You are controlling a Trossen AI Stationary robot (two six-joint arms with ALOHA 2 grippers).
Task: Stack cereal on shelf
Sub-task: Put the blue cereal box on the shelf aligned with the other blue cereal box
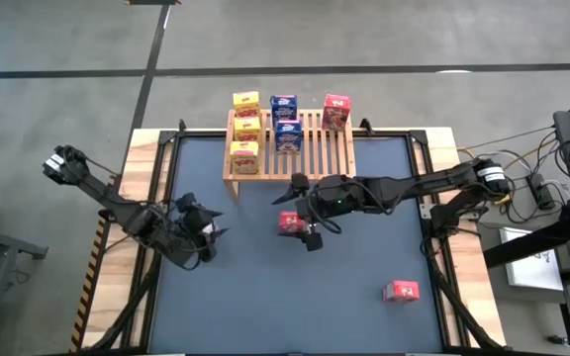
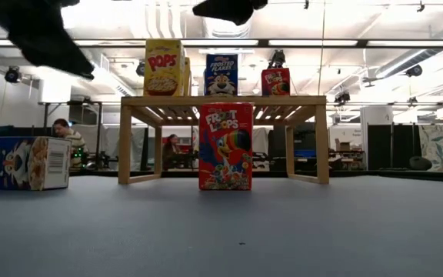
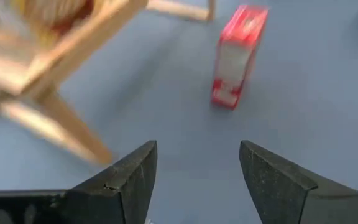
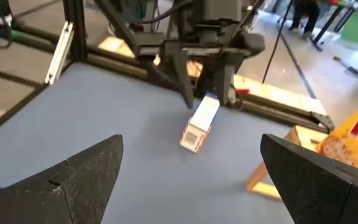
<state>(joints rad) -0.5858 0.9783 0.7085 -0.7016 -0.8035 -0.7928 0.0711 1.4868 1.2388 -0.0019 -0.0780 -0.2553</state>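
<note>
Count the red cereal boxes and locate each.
3. First red box on the shelf's right end; second red box upright on the mat beside the right gripper; third red box at the mat's front right.

— Box count?
— Three yellow boxes (image 1: 246, 126), three red boxes (image 1: 336, 111), three blue boxes (image 1: 287, 133). Nine in all.
— Other items?
— One wooden rack (image 1: 315, 148). Two robot arms (image 1: 414, 183). One table (image 1: 364, 326).

Two seated people (image 2: 62, 132) behind table (image 2: 283, 231).
</note>
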